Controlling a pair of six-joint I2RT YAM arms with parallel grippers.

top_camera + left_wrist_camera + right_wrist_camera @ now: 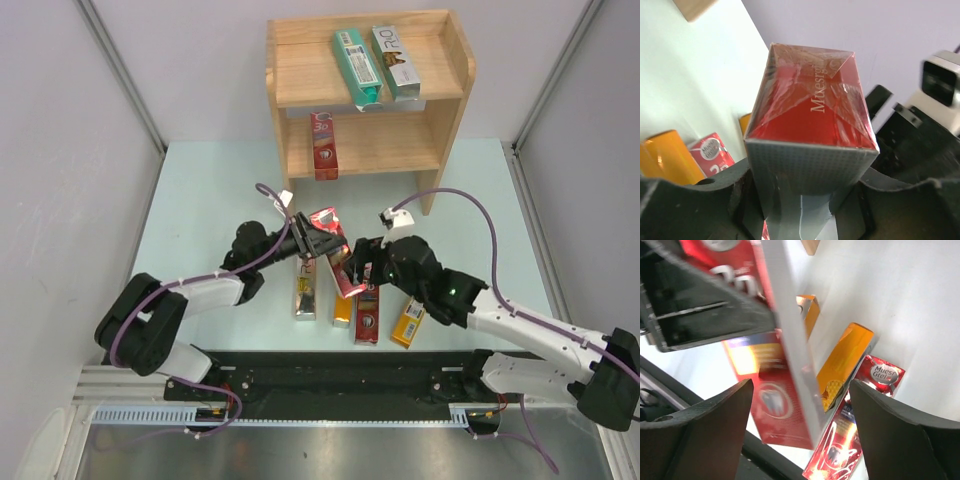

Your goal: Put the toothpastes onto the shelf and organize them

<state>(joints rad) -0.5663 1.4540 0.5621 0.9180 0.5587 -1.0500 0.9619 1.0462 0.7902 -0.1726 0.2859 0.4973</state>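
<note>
My left gripper point(312, 240) is shut on a red toothpaste carton point(335, 250) and holds it tilted above the table; in the left wrist view the carton point(810, 100) fills the space between the fingers point(715, 205). My right gripper point(355, 266) is open, and its fingers point(715, 425) stand on either side of the same carton's pale side point(790, 340) without closing on it. The wooden shelf point(300, 75) stands at the back. Its top tier holds a teal-green carton point(357, 65) and a silver carton point(396, 62). Its lower tier holds a red carton point(323, 145).
Several cartons lie on the table below the grippers: a silver-orange one point(305, 292), an orange one point(343, 308), a red one point(367, 315) and an orange-yellow one point(408, 322). Grey walls stand on both sides. A black rail point(330, 375) runs along the near edge.
</note>
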